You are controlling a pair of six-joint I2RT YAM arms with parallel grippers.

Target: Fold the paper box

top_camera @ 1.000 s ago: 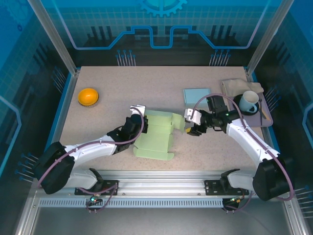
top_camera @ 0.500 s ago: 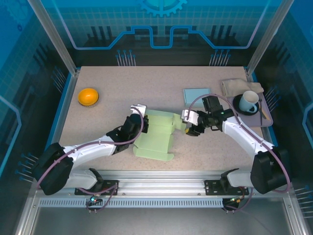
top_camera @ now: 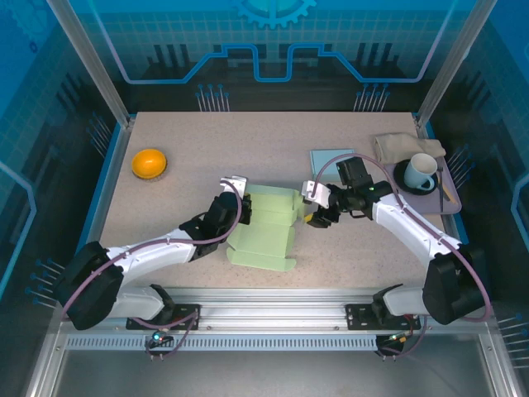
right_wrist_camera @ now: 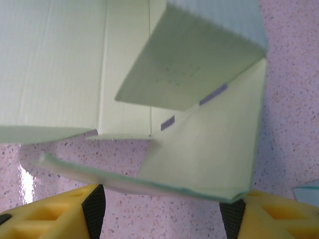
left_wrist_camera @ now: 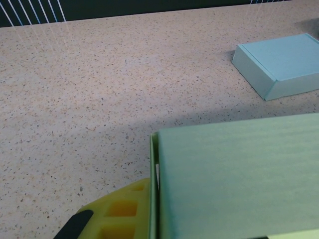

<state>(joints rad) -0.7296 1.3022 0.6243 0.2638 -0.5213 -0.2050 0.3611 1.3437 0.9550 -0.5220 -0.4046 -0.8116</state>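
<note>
The pale green paper box [top_camera: 264, 236] lay half-folded on the speckled table [top_camera: 248, 141], between the two grippers. At the box's left edge, the left gripper [top_camera: 240, 203] was pinched together on an upright panel of it; the left wrist view showed one yellow finger [left_wrist_camera: 119, 214] pressed against that panel [left_wrist_camera: 239, 179]. At the box's right side, the right gripper [top_camera: 312, 217] stood with jaws apart, a raised flap [right_wrist_camera: 199, 149] just beyond its fingertips [right_wrist_camera: 162, 209]. A small blue box [top_camera: 331, 157] sat beyond the paper box's right corner, an orange bowl [top_camera: 149, 162] well off to its left
</note>
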